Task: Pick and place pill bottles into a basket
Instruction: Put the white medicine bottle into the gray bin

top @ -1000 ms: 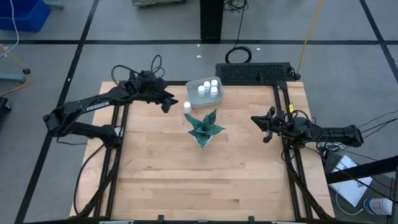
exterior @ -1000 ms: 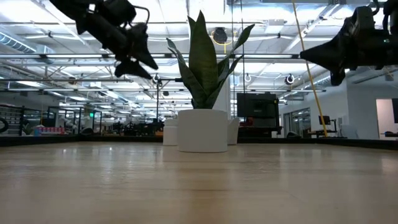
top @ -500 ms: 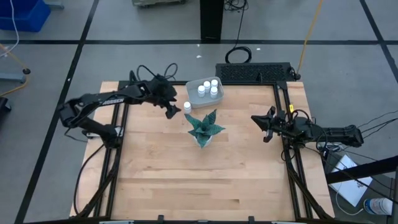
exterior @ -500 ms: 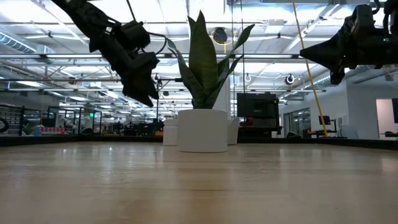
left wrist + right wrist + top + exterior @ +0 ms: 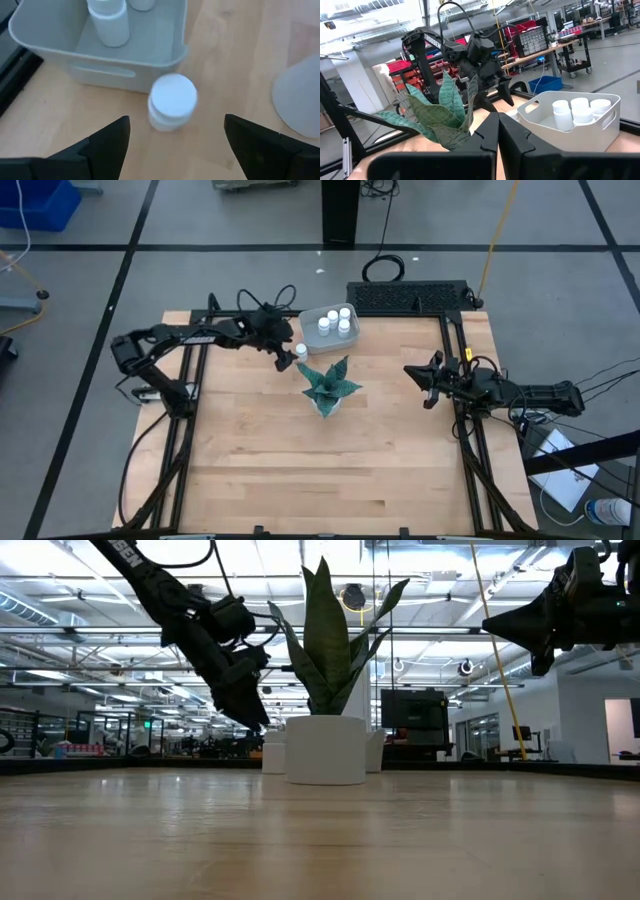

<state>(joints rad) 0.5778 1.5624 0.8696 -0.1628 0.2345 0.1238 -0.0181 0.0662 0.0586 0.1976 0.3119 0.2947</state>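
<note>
One white pill bottle (image 5: 172, 102) stands upright on the wooden table just outside the near wall of the pale grey basket (image 5: 100, 45); it also shows in the high view (image 5: 300, 352). The basket (image 5: 328, 325) sits at the table's far edge with several white bottles (image 5: 580, 112) standing in it. My left gripper (image 5: 175, 145) is open, hovering beside the lone bottle on its left, its fingers wider apart than the bottle and touching nothing. My right gripper (image 5: 497, 132) is shut and empty, held above the table's right side (image 5: 425, 385).
A green spiky plant in a white pot (image 5: 328, 385) stands just near of the lone bottle, close to my left gripper; its pot shows in the left wrist view (image 5: 300, 100). Bare wood lies toward the table's near edge (image 5: 320, 480).
My left gripper has gone toward the table's right edge and down, from left of the basket to just beside the lone bottle. The bottle, the basket and my right arm have kept still.
</note>
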